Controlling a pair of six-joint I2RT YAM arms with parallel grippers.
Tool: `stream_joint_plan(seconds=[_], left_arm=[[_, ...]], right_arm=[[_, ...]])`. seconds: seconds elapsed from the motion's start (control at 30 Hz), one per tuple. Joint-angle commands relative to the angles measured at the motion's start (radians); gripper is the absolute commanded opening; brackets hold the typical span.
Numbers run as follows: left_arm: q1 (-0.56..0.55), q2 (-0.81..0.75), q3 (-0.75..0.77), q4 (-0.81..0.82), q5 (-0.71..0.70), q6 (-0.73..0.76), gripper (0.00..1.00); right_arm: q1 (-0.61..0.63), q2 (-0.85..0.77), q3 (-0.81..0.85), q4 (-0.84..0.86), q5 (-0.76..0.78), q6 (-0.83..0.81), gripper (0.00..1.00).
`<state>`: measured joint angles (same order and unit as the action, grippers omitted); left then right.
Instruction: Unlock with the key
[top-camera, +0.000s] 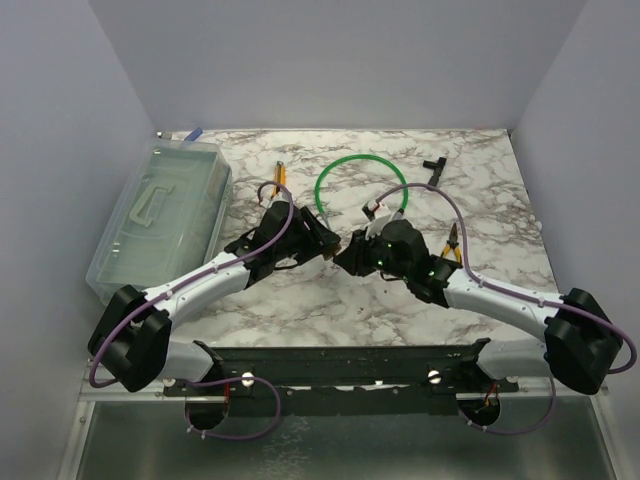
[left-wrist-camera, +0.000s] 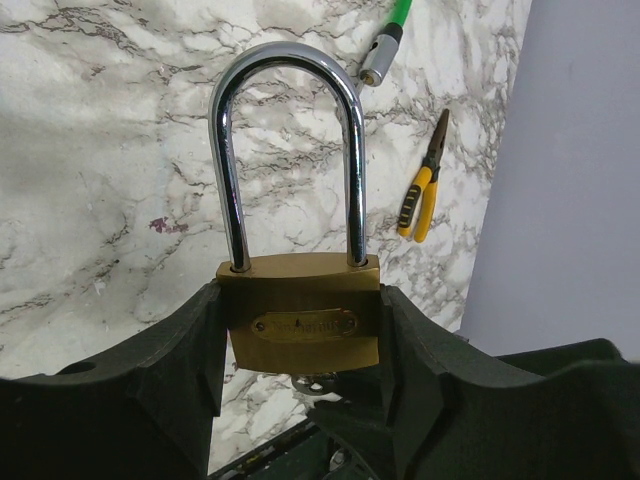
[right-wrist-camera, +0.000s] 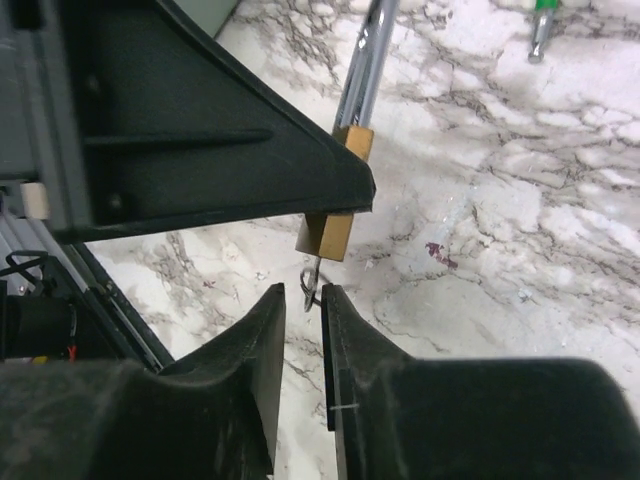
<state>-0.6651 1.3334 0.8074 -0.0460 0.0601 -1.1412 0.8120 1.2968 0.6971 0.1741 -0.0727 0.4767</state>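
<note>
Right wrist view: the key (right-wrist-camera: 310, 284) sticks out under the padlock (right-wrist-camera: 331, 236), its head loose between the slightly open fingers of the right gripper (right-wrist-camera: 305, 300). We see the left gripper (left-wrist-camera: 300, 345) clamped on the brass body, with the shackle (left-wrist-camera: 290, 62) upright and both legs seated. Pliers (left-wrist-camera: 422, 195) lie beyond on the table (left-wrist-camera: 100, 150).

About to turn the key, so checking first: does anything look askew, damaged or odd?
Nothing serious. The padlock sits square between the left fingers, shackle seated in both holes; the right fingers are slightly open around the key just under it. Only a small reddish stain marks the marble.
</note>
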Motion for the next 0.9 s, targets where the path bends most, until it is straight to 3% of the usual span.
stream_joint_plan(seconds=[0.0, 0.2, 0.87], left_arm=[[-0.007, -0.015, 0.019, 0.08, 0.016, -0.008, 0.0], [-0.006, 0.005, 0.025, 0.099, 0.028, -0.012, 0.0], [-0.007, -0.006, 0.016, 0.114, 0.043, -0.017, 0.0]], right_arm=[[-0.002, -0.092, -0.005, -0.046, -0.002, -0.019, 0.32], [-0.002, -0.138, -0.014, -0.071, 0.005, 0.001, 0.41], [-0.002, -0.029, 0.015, -0.007, 0.02, 0.022, 0.33]])
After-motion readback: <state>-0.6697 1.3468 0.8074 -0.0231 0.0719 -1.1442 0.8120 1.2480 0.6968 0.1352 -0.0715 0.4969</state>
